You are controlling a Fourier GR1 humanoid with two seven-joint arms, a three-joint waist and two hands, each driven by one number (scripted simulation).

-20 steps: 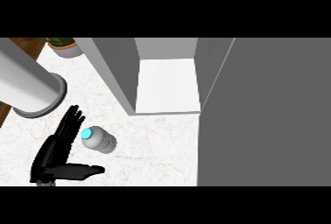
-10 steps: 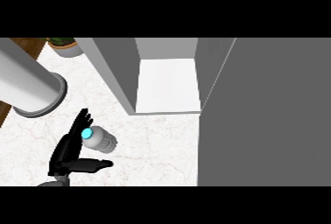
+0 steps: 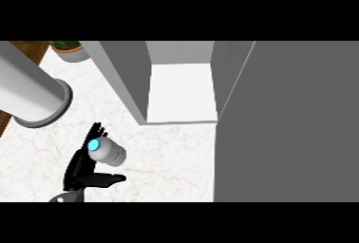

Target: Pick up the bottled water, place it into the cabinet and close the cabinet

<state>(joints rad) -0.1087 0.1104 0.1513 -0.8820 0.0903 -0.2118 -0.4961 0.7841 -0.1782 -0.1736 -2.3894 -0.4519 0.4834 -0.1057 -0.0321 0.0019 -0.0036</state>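
The bottled water stands on the white marble counter, seen from above with its cyan cap toward the left. My left hand comes in from the lower left. Its straight fingers lie along the bottle's left side and the thumb sticks out to the right just below it, not curled round it. The cabinet stands open behind the bottle, showing a bare white shelf. Its grey door is swung out and fills the right side. My right hand does not show.
A thick grey cylinder slants in from the upper left and stands on the counter. A potted plant stands at the far left corner. The cabinet's grey side wall rises just behind the bottle.
My left hand has slid right and forward until its fingers lie against the bottle. The bottle and the cabinet door have not moved.
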